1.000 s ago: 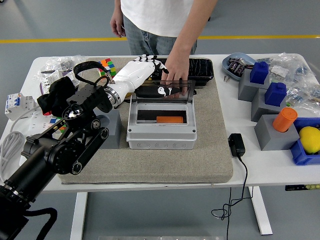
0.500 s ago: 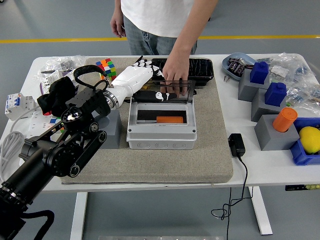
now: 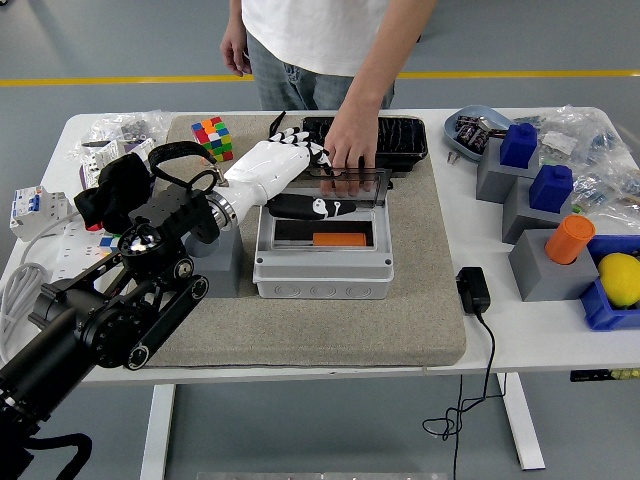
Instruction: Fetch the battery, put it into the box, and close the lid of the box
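Observation:
The grey box (image 3: 322, 270) stands on the felt mat (image 3: 420, 310) with the orange battery (image 3: 340, 239) lying inside it. Its clear lid (image 3: 358, 186) is hinged at the far side and stands raised, leaving the opening uncovered. My left hand (image 3: 297, 157), white with dark fingertips, reaches in from the left; its fingers lie extended against the lid's left part, and its dark thumb lies in front of the lid. A person's hand (image 3: 350, 150) rests on the lid's top edge from the far side. My right arm is out of sight.
A black tray (image 3: 405, 135) lies behind the box, with a Rubik's cube (image 3: 212, 136) at the mat's far left. A grey block (image 3: 225, 258) stands left of the box, a black adapter (image 3: 473, 288) to its right. Grey stands with blue blocks and an orange cylinder (image 3: 570, 238) crowd the right.
My left hand has moved down and back toward the near side, and the lid has tipped lower. The person's hand has stayed about where it was.

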`<state>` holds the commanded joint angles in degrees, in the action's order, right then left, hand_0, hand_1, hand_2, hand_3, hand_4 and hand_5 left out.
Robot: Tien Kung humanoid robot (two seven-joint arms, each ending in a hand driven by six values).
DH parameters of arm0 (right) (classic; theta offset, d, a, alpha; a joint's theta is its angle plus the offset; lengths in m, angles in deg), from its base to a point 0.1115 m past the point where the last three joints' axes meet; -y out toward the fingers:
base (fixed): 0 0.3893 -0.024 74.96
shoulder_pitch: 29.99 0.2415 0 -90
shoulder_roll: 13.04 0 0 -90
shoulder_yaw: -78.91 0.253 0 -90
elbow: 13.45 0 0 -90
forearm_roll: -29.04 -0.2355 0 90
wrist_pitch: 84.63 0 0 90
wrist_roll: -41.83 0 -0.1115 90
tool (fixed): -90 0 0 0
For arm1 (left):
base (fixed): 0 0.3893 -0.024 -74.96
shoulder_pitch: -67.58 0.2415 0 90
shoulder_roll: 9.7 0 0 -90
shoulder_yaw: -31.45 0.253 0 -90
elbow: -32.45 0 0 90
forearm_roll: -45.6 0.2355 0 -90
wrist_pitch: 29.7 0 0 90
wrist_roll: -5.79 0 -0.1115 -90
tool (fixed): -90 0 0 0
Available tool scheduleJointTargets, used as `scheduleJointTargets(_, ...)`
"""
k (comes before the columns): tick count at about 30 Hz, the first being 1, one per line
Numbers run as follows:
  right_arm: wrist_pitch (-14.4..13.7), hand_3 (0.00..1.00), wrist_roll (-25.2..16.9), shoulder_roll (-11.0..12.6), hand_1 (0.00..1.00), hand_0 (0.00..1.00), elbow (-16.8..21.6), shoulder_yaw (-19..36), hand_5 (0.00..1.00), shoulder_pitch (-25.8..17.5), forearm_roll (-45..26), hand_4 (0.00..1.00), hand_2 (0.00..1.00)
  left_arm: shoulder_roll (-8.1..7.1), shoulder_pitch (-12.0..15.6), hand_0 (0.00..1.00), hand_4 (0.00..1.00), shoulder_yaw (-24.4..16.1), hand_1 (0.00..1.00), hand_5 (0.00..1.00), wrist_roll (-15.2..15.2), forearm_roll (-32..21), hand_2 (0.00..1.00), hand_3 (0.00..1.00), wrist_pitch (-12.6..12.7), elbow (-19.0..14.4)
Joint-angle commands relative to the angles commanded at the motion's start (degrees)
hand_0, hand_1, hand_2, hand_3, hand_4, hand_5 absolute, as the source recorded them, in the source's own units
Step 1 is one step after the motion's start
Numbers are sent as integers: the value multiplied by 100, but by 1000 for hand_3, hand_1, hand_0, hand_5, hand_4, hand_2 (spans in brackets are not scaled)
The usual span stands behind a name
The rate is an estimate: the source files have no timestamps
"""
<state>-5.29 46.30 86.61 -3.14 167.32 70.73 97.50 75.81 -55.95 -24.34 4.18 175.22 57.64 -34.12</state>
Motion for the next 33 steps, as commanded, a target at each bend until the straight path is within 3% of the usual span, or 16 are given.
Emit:
scheduleJointTargets(21, -5, 797, 11, 14, 747, 801, 0, 21, 998, 2, 23, 998, 743, -320, 217, 998, 998, 618, 998, 998, 44, -414, 832, 641, 37, -392)
scheduleJointTargets(33, -3, 798, 7, 13, 746, 802, 0, 42, 998, 10, 31, 998, 743, -337, 264, 998, 998, 725, 998, 998, 71, -554, 831, 641, 1, -417)
